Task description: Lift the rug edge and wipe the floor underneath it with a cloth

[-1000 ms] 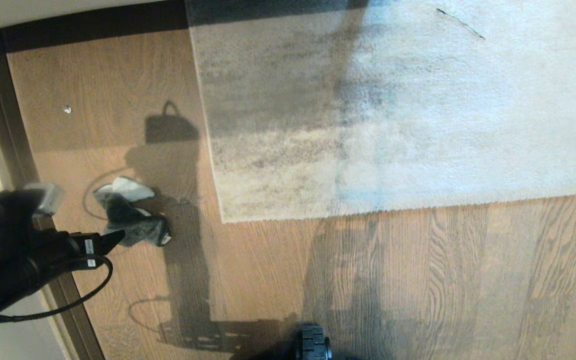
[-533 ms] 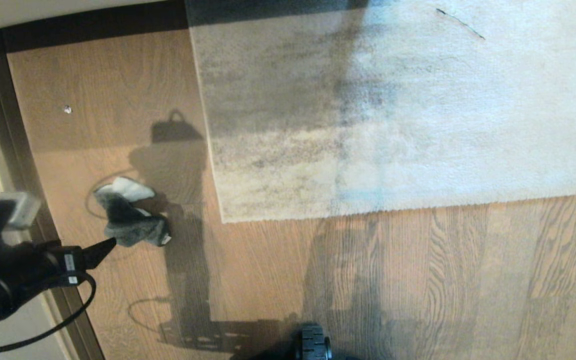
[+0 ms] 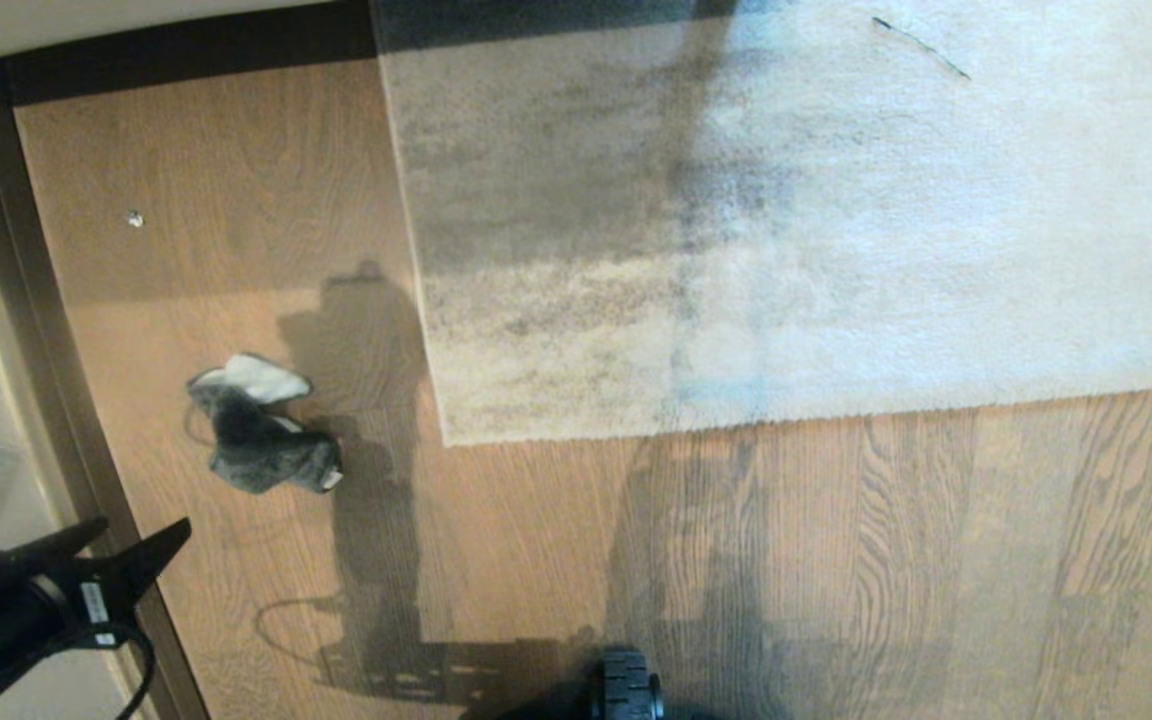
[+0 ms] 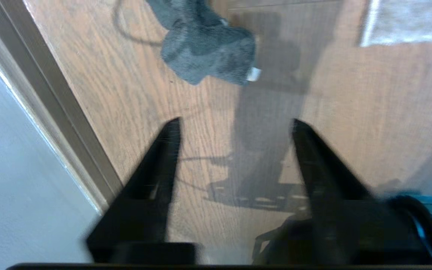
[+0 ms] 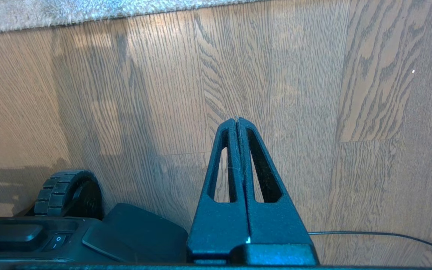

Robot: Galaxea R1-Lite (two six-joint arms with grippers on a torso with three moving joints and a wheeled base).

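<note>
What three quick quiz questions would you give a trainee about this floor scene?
1. True or false: the left gripper holds the cloth.
2. How does the rug edge lie? A) flat on the floor B) lifted C) rolled up
3. Fill in: the right gripper has its fingers ____.

Key: 1 false, its fingers are apart and empty, short of the cloth. 2 A. 3 shut.
</note>
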